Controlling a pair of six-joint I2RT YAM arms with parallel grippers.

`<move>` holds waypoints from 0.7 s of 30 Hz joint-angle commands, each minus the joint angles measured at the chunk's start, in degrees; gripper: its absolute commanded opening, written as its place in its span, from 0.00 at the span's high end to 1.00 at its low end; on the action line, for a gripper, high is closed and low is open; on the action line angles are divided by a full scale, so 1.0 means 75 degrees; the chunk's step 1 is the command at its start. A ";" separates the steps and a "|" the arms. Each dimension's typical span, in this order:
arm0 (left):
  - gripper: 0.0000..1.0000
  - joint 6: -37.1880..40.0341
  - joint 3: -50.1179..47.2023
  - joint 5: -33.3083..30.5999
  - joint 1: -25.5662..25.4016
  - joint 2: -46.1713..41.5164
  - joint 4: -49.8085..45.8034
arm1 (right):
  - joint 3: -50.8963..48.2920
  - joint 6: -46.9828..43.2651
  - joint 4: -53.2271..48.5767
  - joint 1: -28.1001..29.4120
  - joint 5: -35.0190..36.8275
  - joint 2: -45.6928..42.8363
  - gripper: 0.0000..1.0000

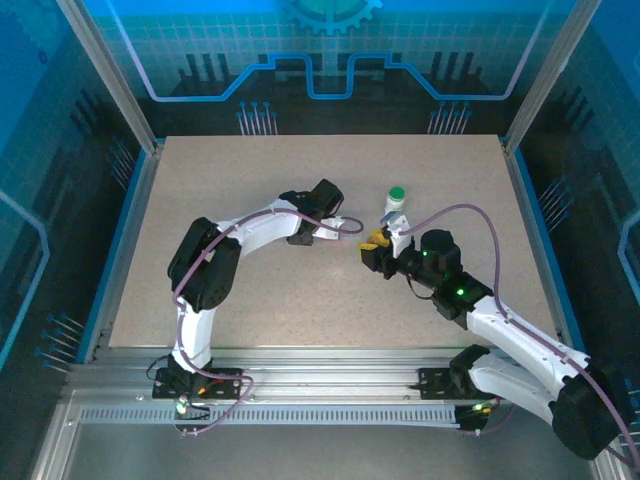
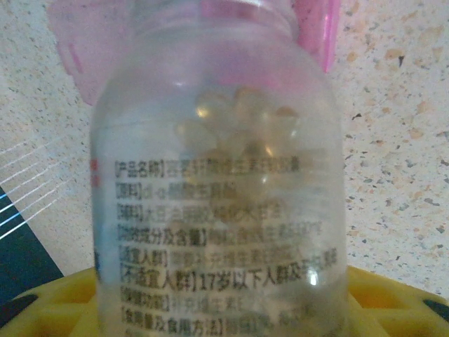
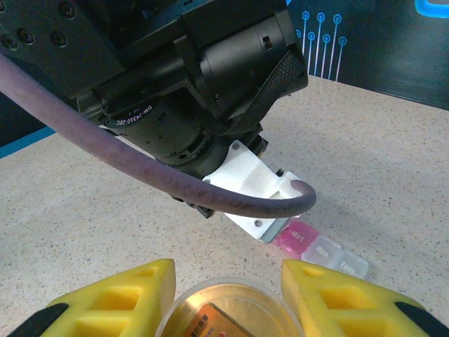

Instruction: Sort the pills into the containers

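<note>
My left pincer point(image 2: 224, 312) pinches the clear vial point(image 2: 217, 210), my right pincer point(image 3: 228, 291) the round gold lid; a slack grip could spill capsules point(image 2: 238, 126) beside the pill box point(image 3: 323, 249).

Speckled beige table point(image 1: 300, 290), blue backdrop panel point(image 1: 450, 40)

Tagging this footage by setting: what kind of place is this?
Probably a robotics lab test cell: a speckled beige tabletop fenced by aluminium frame posts and blue translucent panels printed with circuit patterns.
</note>
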 commanded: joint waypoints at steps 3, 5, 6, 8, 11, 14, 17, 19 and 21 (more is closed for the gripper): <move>1.00 0.0149 -0.0146 -0.0034 -0.0016 -0.0304 0.0002 | -0.0010 0.0096 0.0174 -0.0067 -0.0110 0.0001 1.00; 1.00 0.0170 -0.0171 -0.0052 -0.0017 -0.0224 -0.0014 | 0.0002 0.0103 0.0171 -0.0068 -0.0110 0.0002 1.00; 1.00 0.0204 -0.0192 -0.0090 -0.0013 -0.0166 -0.0013 | -0.0001 0.0094 0.0169 -0.0067 -0.0109 0.0001 1.00; 1.00 0.0369 -0.0243 -0.0245 -0.0015 -0.0044 0.0033 | 0.0002 0.0098 0.0171 -0.0068 -0.0110 0.0001 1.00; 1.00 0.0573 -0.0301 -0.0479 -0.0015 0.0153 0.0091 | -0.0001 0.0100 0.0165 -0.0071 -0.0110 0.0001 1.00; 1.00 0.0648 -0.0252 -0.0599 -0.0024 0.0300 0.0055 | 0.0002 0.0097 0.0167 -0.0073 -0.0110 0.0001 1.00; 1.00 0.0841 -0.0275 -0.0762 -0.0036 0.0321 0.0161 | 0.0002 0.0099 0.0171 -0.0069 -0.0116 0.0001 1.00; 1.00 0.0956 -0.0308 -0.0844 -0.0054 0.0251 0.0276 | 0.0002 0.0109 0.0171 -0.0067 -0.0122 0.0002 1.00; 1.00 0.1097 -0.0368 -0.0942 -0.0095 0.0147 0.0457 | 0.0002 0.0112 0.0169 -0.0069 -0.0122 0.0001 1.00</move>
